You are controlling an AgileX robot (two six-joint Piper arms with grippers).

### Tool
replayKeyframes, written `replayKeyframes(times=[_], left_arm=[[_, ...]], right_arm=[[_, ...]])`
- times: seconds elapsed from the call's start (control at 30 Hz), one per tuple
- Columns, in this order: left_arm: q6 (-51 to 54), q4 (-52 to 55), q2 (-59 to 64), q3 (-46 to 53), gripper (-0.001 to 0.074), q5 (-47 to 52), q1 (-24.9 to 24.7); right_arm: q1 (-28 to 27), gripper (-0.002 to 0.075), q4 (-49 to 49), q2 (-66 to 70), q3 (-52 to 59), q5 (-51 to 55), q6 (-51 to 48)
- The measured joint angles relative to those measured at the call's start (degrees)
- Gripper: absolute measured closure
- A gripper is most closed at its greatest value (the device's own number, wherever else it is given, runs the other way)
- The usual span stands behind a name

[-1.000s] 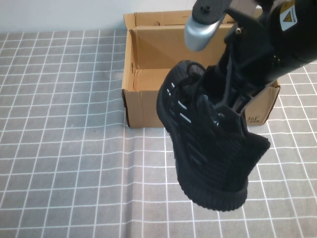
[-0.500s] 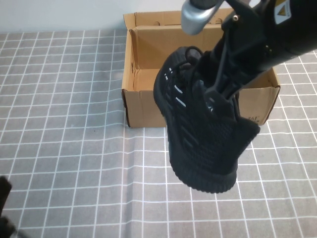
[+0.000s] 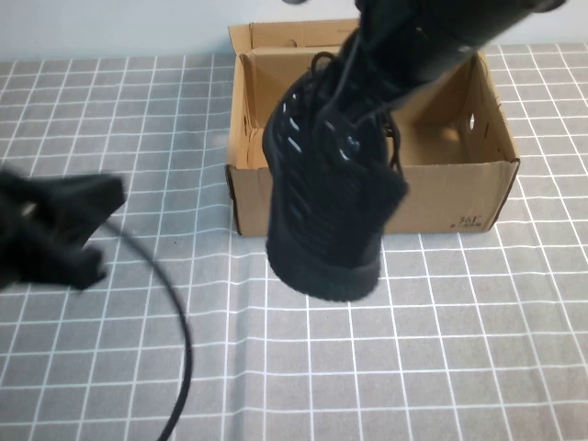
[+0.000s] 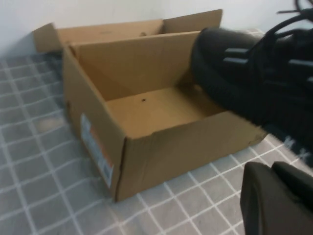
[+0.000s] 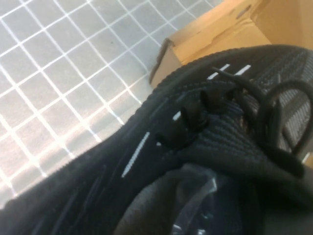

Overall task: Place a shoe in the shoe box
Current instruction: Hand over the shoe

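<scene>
The black knit shoe (image 3: 322, 207) hangs heel-down in my right gripper (image 3: 372, 110), which is shut on its collar. The shoe's upper part is over the front wall of the open brown shoe box (image 3: 450, 188); its heel hangs in front of that wall, above the cloth. The right wrist view shows the shoe (image 5: 195, 122) close up, with a box corner (image 5: 215, 34) beyond it. My left gripper (image 3: 60, 234) is a blurred dark shape at the left, away from the box, with fingers together. The left wrist view shows its fingers (image 4: 274, 200), the empty box (image 4: 161, 147) and the shoe (image 4: 254, 68).
A grey checked cloth (image 3: 459, 349) covers the table. A black cable (image 3: 175, 312) curves from the left arm down to the front edge. The box lid flap (image 3: 285, 35) stands open at the back, against a pale wall.
My right gripper has carried the shoe left towards the box. My left arm has swung into the high view from the lower left.
</scene>
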Motion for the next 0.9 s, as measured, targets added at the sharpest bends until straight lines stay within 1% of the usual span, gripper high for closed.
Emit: replayKeyframes(times=[0.07, 0.17, 0.33, 0.47, 0.53, 0.57, 0.6, 0.63, 0.73, 0.8, 0.87, 0.9], left_arm=[[4.35, -2.64, 3.97, -2.0, 0.0736, -0.52, -1.63], [7.27, -4.26, 8.87, -5.96, 0.0736, -2.47, -5.64], [10.78, -5.04, 16.2, -12.29, 0.0736, -6.35, -15.48], [12.49, -5.26, 19.49, -15.18, 0.0736, -9.83, -22.3], [14.16, -5.26, 19.92, -15.8, 0.0722, -10.64, -24.46], [15.7, -5.26, 20.07, -15.85, 0.0699, -10.64, -25.3], [17.17, -5.4, 20.12, -15.94, 0.066, -10.64, -25.82], [17.96, -5.67, 20.22, -15.94, 0.0606, -10.53, -26.17], [19.37, -7.4, 20.21, -15.94, 0.0391, -9.28, -26.41], [19.83, -8.23, 20.21, -15.94, 0.0226, -8.64, -26.41], [20.07, -8.62, 20.45, -15.94, 0.0127, -8.23, -26.41], [20.52, -8.84, 20.79, -15.94, 0.0097, -8.23, -26.41]], right_arm=[[0.0, 0.0724, -0.86, 2.05, -2.66, 1.3, 0.86], [-0.69, 0.0724, -1.11, 5.14, -6.62, 3.25, 2.23], [-3.89, 0.0724, -1.0, 9.02, -12.18, 4.95, 4.11], [-6.49, 0.0724, 0.0, 11.17, -14.24, 5.19, 4.59], [-7.48, 0.0724, 1.08, 11.67, -14.69, 5.31, 4.61], [-7.83, 0.0724, 1.21, 11.76, -14.82, 5.31, 4.71], [-8.13, 0.0724, 1.42, 11.76, -14.82, 5.31, 4.71], [-8.24, 0.0724, 1.55, 11.76, -14.82, 5.31, 4.9], [-8.48, 0.0724, 1.54, 11.76, -15.05, 5.43, 5.75], [-8.48, 0.0724, 1.54, 11.76, -15.05, 5.31, 6.67], [-8.48, 0.0724, 1.81, 11.76, -15.05, 4.89, 7.31], [-8.48, 0.0724, 1.91, 11.76, -15.05, 4.59, 7.45]])
